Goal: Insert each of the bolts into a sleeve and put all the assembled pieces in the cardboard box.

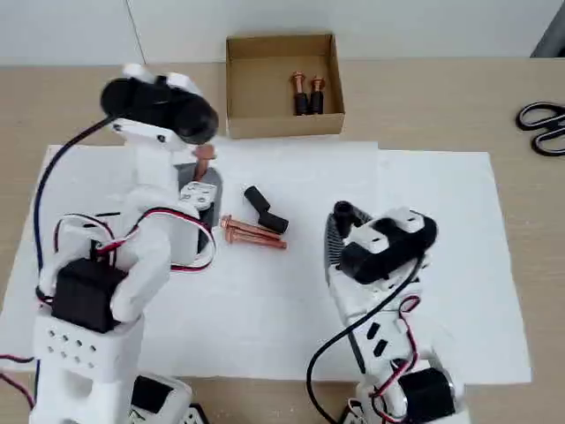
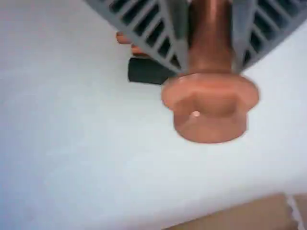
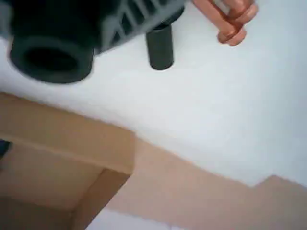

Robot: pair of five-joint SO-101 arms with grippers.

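Bolt (image 2: 209, 91) sits clamped in the left gripper (image 2: 209, 48) above the white sheet (image 2: 72, 143), head poking out, so its shaft should probably be lined up dead straight with the bore of the black sleeve (image 3: 50, 57) clenched in the right gripper (image 1: 339, 223) before pushing together.

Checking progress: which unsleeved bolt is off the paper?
The bolt held in the left gripper; the other two bolts lie side by side on the paper.
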